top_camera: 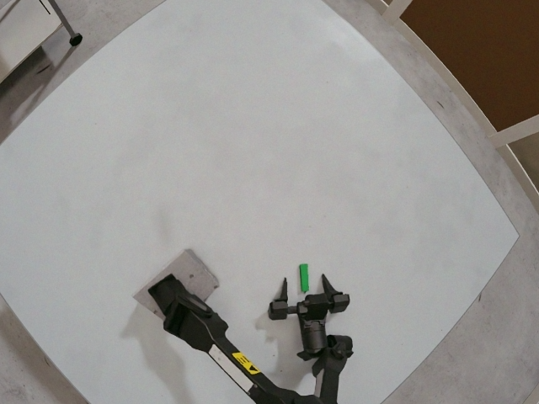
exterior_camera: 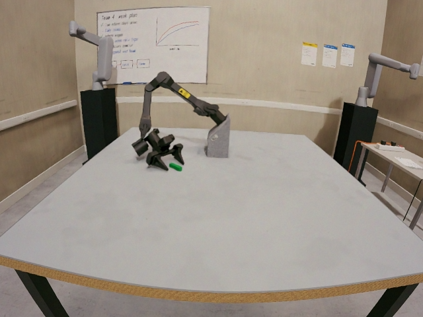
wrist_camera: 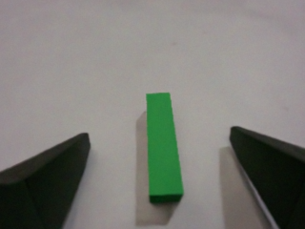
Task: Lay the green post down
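Green post [wrist_camera: 164, 145] lies flat on its long side on the bench [top_camera: 261, 151], midway between the fingertips, touching neither. End effector [top_camera: 304, 284] spread wide, empty. Best retreat: lift straight up and back, no sideways sweep, so the post stays put.

Green post [top_camera: 303, 277] flat — claw [top_camera: 304, 281] spread.

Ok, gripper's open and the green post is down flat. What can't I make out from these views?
- Top view: the arm's elbow end is cut off by the bottom edge.
- Wrist view: only the tips of the two fingers show; the rest of the gripper is out of frame.
- Exterior view: the green post is too small to show any gap under it.
- Exterior view: the whiteboard writing is too blurred to read.
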`<state>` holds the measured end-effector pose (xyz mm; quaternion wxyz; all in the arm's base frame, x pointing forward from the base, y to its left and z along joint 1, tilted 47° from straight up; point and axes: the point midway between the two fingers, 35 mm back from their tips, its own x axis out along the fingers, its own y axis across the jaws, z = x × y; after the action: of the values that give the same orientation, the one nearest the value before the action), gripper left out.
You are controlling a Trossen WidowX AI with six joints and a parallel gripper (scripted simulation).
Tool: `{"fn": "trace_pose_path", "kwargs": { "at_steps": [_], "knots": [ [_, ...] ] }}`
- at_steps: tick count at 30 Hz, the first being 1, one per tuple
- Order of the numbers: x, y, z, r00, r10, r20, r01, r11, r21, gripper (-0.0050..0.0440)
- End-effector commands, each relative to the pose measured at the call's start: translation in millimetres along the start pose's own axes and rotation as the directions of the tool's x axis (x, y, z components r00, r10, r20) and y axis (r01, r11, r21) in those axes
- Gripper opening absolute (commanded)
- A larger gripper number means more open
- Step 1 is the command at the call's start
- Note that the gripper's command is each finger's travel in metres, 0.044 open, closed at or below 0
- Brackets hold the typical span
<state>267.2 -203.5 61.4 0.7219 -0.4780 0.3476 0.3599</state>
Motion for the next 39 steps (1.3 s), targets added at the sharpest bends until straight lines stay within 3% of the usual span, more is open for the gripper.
{"fn": "trace_pose_path", "kwargs": {
  "at_steps": [1, 7, 20, 39],
  "knots": [
    [-14.3, -8.1, 4.1, 0.999, -0.033, -0.013, 0.032, 0.999, -0.02, 0.044],
    [-27.5, -8.0, 11.4, 0.999, -0.034, -0.015, 0.034, 0.999, -0.022, 0.044],
    [-82.8, -6.7, 44.1, 0.999, -0.036, -0.017, 0.036, 0.999, -0.024, 0.044],
    [-81.8, -4.9, 45.1, 1.0, -0.027, -0.011, 0.027, 1.0, -0.016, 0.044]
  ]
}}
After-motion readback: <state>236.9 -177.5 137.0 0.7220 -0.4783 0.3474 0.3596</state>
